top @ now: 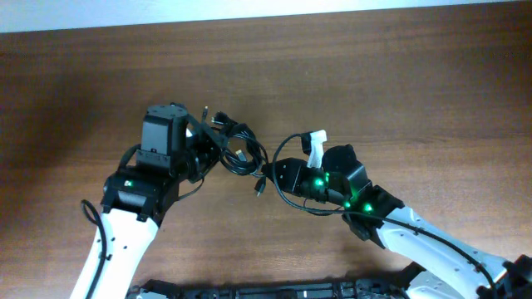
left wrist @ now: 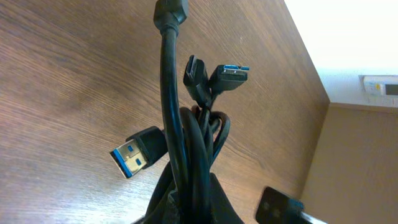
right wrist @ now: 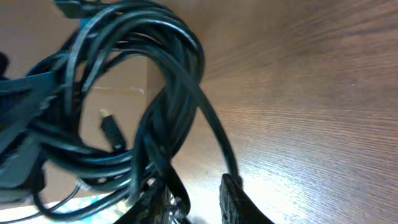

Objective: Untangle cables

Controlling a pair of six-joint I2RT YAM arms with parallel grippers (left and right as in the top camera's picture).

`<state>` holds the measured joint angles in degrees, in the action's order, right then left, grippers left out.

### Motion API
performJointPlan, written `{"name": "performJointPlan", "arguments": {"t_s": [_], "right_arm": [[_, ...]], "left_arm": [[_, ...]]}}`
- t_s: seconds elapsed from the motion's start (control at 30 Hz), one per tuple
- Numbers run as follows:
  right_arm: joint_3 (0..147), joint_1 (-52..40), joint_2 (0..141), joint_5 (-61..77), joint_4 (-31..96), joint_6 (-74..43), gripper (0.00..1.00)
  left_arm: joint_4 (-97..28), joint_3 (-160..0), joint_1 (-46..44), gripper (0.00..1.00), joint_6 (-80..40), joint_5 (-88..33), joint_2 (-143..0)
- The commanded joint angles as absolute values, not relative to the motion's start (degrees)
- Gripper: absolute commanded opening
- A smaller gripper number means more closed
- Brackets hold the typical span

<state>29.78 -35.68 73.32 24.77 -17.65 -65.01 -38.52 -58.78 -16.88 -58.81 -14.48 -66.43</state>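
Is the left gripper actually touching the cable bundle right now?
Touching. The left wrist view shows the cable bundle running straight down into the left gripper, where its shut jaws clamp the black strands with no gap.

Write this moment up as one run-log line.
left gripper: shut on cables | right gripper: at the cables, grip unclear | cables: one tangled bunch between both grippers | table: wooden

The white-and-black left arm (top: 116, 241) reaches forward, its black two-finger left claw (top: 206, 148) clamped tight on the thin black cables (top: 243, 151), while the matching right arm (top: 432, 245) angles in toward it, the right claw (right wrist: 202, 202) narrowly parted.
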Motion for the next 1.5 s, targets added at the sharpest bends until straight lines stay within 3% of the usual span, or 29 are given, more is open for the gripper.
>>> {"name": "performJointPlan", "arguments": {"t_s": [0.0, 0.37, 0.63, 0.8, 0.9, 1.0, 1.13, 1.33, 1.47], "right_arm": [[30.24, -36.01, 77.03, 21.19, -17.45, -66.7, 0.24], [30.24, -41.67, 79.24, 19.11, -21.71, -62.81, 0.24], [30.24, -41.6, 79.24, 18.74, -10.07, -49.65, 0.24], [30.24, -41.5, 79.22, 14.83, -5.34, -49.32, 0.25], [30.24, -40.75, 78.74, 16.71, -5.39, -49.56, 0.36], [30.24, -32.71, 76.69, 29.8, -5.85, -51.16, 0.38], [30.24, -24.4, 76.53, 44.64, -9.5, -53.69, 0.5], [30.24, -26.94, 76.53, 45.41, -16.51, -59.05, 0.51], [30.24, -28.16, 76.53, 34.89, -17.47, -62.85, 0.51]], "left_arm": [[-38.2, -60.05, -18.55, 0.0, -61.71, -19.75, -66.0], [-35.31, -60.05, -27.62, 0.0, -78.98, -18.11, -66.11], [-27.59, -60.05, -23.81, 0.0, -83.15, -18.06, -66.11], [-27.66, -60.05, -21.15, 0.0, -81.43, -17.85, -66.11], [-28.32, -60.05, -21.15, 0.0, -78.5, -17.39, -66.11], [-28.75, -60.05, -21.15, 0.0, -76.18, -16.49, -66.17], [-28.73, -60.05, -21.21, 0.0, -76.2, -15.2, -66.28], [-29.21, -60.05, -21.21, 0.0, -76.2, -15.27, -66.43], [-29.19, -60.05, -21.34, 0.0, -76.2, -18.02, -66.43]]}}
